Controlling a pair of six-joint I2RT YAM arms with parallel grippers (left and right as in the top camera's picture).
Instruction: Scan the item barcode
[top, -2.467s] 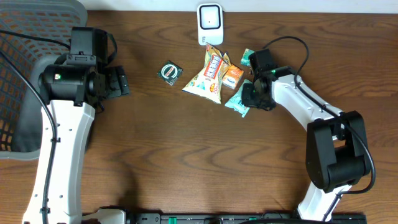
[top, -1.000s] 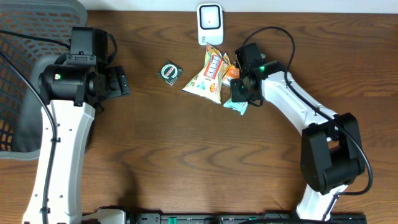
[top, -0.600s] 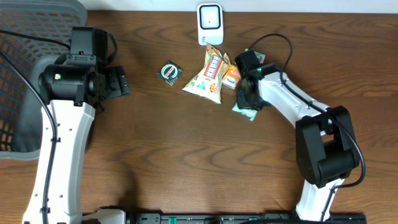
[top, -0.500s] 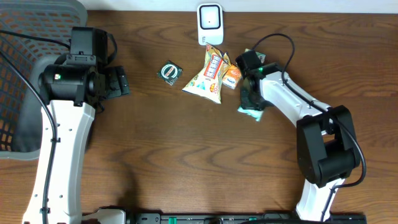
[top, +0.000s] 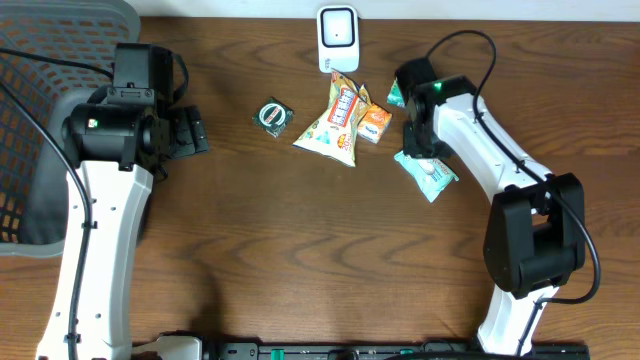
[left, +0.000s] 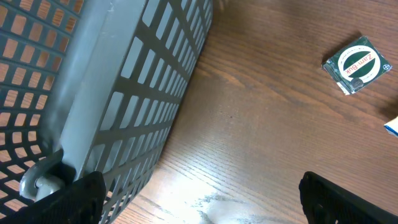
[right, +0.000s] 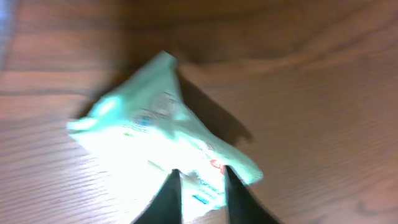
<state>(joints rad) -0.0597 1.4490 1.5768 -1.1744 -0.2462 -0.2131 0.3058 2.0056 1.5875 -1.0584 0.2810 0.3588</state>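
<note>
Dark wood table — the mint packet (top: 427, 173) lies flat just below the right gripper (right: 198, 186), its jaws narrowly parted, seemingly holding nothing — scanner (top: 338, 37) well up-left.

Scanner (top: 337, 36) behind the snack bags (top: 336, 118), mint packet (top: 426, 173) right, basket (top: 40, 130) far left

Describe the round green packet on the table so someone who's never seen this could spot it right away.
Start at the white scanner at the table's far edge, then look down to the pile of snack packets. The green packet lies alone just left of that pile. It is small, dark green and white with a circular label, unlike the bigger, colourful pouches.
</note>
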